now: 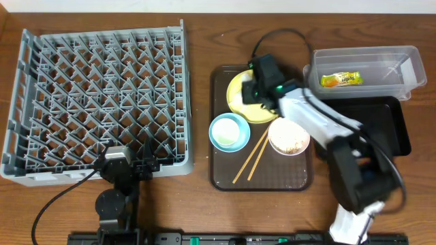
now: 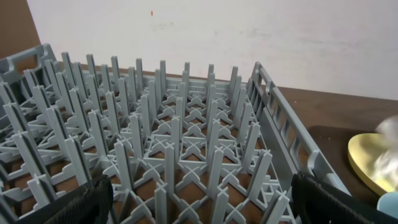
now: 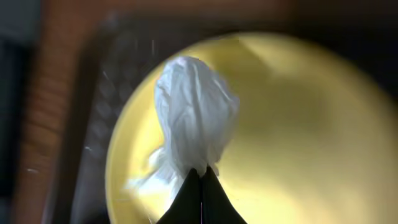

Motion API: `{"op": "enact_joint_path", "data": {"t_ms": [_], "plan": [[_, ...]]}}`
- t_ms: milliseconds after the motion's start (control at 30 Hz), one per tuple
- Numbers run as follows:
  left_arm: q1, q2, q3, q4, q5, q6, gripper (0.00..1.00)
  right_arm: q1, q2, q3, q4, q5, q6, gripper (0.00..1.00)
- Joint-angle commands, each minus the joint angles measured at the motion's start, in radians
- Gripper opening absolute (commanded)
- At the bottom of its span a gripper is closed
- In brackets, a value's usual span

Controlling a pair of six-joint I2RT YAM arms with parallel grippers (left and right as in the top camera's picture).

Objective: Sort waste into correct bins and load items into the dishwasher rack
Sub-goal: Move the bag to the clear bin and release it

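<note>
From above, one large grey dishwasher rack (image 1: 102,95) fills the left of the table, with the left gripper (image 1: 144,158) at its near edge. One brown serving tray (image 1: 286,180) in the middle carries one yellow plate (image 1: 255,112), one light blue bowl (image 1: 229,131), one white bowl (image 1: 271,136) holding beige food scraps (image 1: 290,138), and two wooden chopsticks (image 1: 251,158) lying side by side. The right gripper (image 1: 251,88) is over the plate. At the right, one clear tub (image 1: 361,52) holds one green-and-orange snack wrapper (image 1: 340,79), its print too small to read, and one black tray (image 1: 388,119) lies just in front of the tub. The left wrist view looks across the rack's upright pegs; the two black fingers (image 2: 81,202) are spread wide with nothing between them, and the plate's edge shows at far right. The right wrist view shows one crumpled white wrapper (image 3: 196,118) over the yellow plate, its lower end pinched between the two fingertips (image 3: 186,199), which are pressed together.
</note>
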Motion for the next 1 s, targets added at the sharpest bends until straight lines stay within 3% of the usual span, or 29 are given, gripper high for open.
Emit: {"op": "enact_joint_path", "data": {"t_ms": [0,200,567,600,667,700,967], "plan": [[-0.005,0.0,-0.017,-0.036,-0.013,0.006,0.93,-0.088,-0.167,0.007,-0.017,0.099,-0.029,0.01],[-0.005,0.0,-0.017,-0.036,-0.013,0.006,0.93,-0.251,-0.285,0.007,-0.042,0.186,-0.028,0.01],[-0.005,0.0,-0.017,-0.036,-0.013,0.006,0.93,-0.463,-0.201,0.006,-0.111,0.265,0.016,0.01],[-0.005,0.0,-0.017,-0.036,-0.013,0.005,0.93,-0.469,-0.185,0.006,-0.115,0.261,0.018,0.07],[-0.005,0.0,-0.017,-0.036,-0.013,0.006,0.93,-0.476,-0.16,0.006,-0.116,0.235,0.017,0.39],[-0.005,0.0,-0.017,-0.036,-0.013,0.006,0.93,-0.478,-0.158,0.006,-0.116,0.22,0.016,0.46],[-0.005,0.0,-0.017,-0.036,-0.013,0.006,0.93,-0.476,-0.289,0.008,-0.111,0.136,-0.052,0.51]]}}
